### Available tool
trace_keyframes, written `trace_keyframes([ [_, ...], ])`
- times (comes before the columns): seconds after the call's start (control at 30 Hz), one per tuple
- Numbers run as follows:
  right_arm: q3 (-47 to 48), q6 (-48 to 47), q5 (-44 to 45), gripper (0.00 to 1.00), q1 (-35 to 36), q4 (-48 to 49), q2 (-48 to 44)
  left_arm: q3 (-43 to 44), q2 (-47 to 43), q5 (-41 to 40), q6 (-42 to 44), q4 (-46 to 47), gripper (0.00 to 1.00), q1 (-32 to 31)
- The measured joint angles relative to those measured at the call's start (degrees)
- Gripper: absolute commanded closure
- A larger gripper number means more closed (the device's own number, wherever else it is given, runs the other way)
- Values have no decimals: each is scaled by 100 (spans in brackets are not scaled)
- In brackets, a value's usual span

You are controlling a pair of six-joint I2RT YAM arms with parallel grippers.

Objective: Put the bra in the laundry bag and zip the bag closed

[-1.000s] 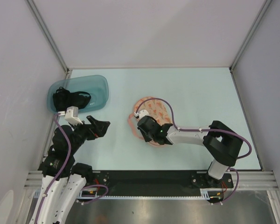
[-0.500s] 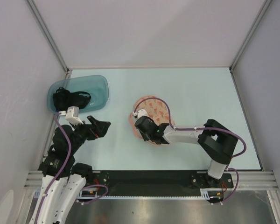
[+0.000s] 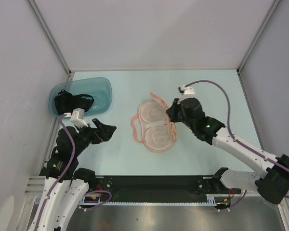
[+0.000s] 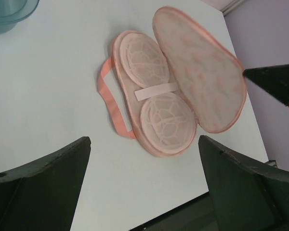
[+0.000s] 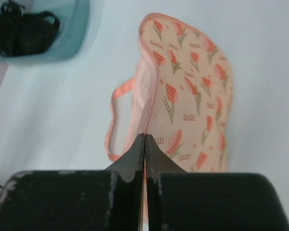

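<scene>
On pale table (image 3: 135,86), open 2-lobed peach mesh laundry bag (image 3: 156,129).

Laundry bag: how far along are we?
Done: the laundry bag lies open, its mesh lining showing.
In hand: the right gripper is shut on the bag's raised half at the rim, holding it up.
Left: the bra is still in the teal tub, and the left gripper is open and empty. Loading and zipping are not yet done.
</scene>
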Motion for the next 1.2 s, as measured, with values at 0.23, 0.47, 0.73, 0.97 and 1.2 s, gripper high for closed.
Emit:
trace_keyframes([
  [0.23, -1403, 772, -1357, 96, -2983, -26, -1043, -92, 343, 365, -48, 120, 3, 0],
  [0.47, -2253, 857, -1742, 21, -4321, -1010, -1180, -39, 422, 149, -85, 22, 0, 0],
  [0.73, -1163, 319, -516, 0, -3464, -1917, -1176, 1751, 2579, -1040, 175, -173, 1, 496],
  [0.97, -387, 103, -96, 0, -2406, -1753, -455, 3187, 5115, -1268, 420, 199, 4, 1786],
  [1.2, -92, 380, -385, 1, -1541, -1224, 1064, 4566, 7370, -1766, 664, 365, 5, 2741],
])
